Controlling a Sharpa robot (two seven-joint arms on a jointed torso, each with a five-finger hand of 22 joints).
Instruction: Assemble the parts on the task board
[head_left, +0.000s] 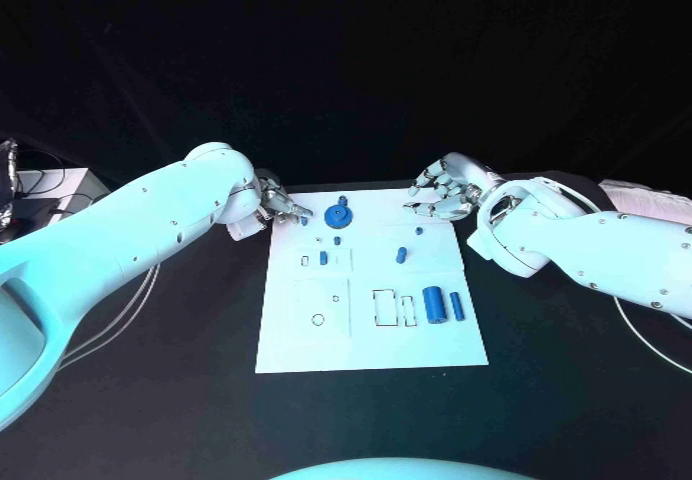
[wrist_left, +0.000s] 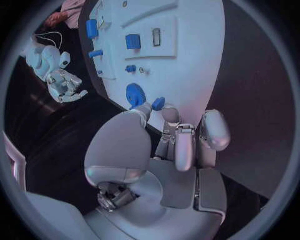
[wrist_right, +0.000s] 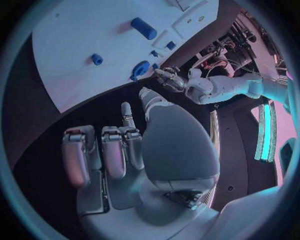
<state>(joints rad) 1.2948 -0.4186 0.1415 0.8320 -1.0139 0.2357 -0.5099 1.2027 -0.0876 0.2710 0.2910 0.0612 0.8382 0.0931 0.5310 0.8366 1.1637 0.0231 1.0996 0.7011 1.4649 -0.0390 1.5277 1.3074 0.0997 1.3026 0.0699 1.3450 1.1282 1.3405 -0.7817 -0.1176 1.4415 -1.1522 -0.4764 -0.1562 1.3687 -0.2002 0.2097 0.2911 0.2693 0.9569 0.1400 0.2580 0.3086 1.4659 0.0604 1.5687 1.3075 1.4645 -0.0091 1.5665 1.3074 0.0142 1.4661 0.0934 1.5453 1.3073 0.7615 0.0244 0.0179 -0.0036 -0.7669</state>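
Heads up, your left hand (head_left: 274, 207) sits at the task board (head_left: 368, 345)'s far-left corner about to pinch a small blue part (wrist_left: 159, 103) at its fingertips, right next to the blue disc (head_left: 338, 216); a slack pinch could drop it, or you'll bump that disc; middle of the board, I count two small blue pegs (head_left: 323, 257) plus a couple of tiny bits, then two blue cylinders (head_left: 434, 301); your right hand (head_left: 444, 193) hovers empty, fingers loosely apart.
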